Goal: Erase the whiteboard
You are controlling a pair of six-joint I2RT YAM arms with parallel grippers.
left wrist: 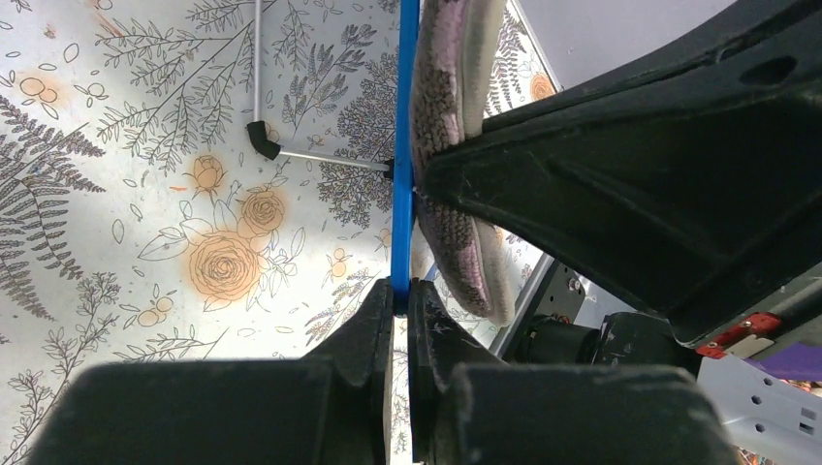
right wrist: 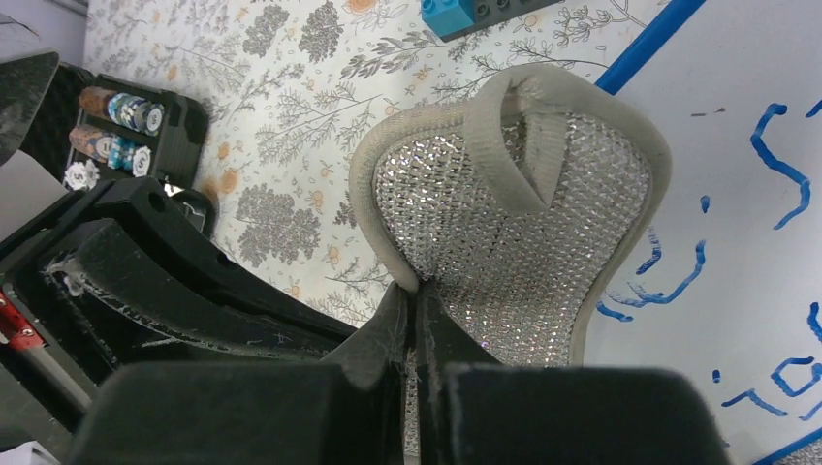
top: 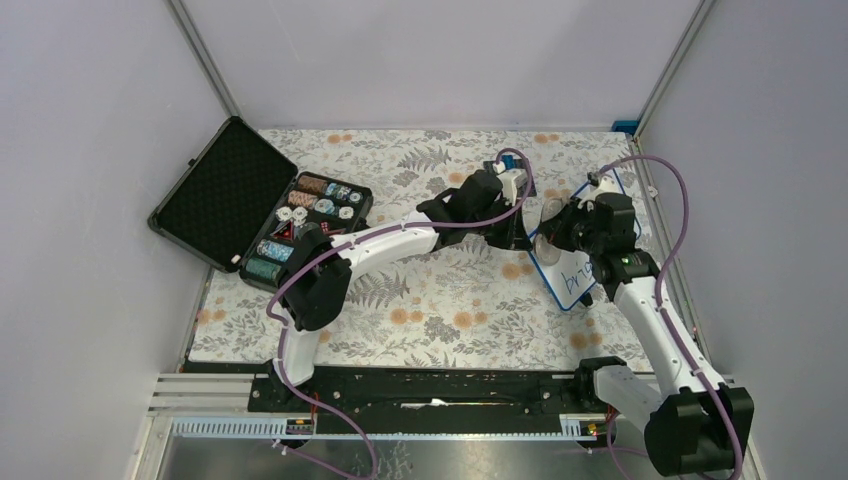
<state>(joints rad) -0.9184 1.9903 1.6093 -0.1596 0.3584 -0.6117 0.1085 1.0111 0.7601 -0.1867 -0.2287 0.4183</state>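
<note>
Up top, the whiteboard [top: 578, 282] is seen at the right of the table [top: 420, 300]; on the left wrist its blue frame is pinched tight by the left gripper [left wrist: 400, 295], probably for steadiness; on the right wrist a scrub pad [right wrist: 514, 223] is clamped by the right gripper [right wrist: 415, 310] right at the scribbles for wiping.

Left arm [top: 385, 240]: stretched from lower left toward centre right of the overhead view.
Left gripper [left wrist: 400, 302]: fingers pinched together on the whiteboard [left wrist: 404, 107] edge.
Right arm [top: 655, 305]: bent, rising along the right side.
Right gripper [right wrist: 417, 310]: fingers pinched on a mesh pad [right wrist: 514, 223].
</note>
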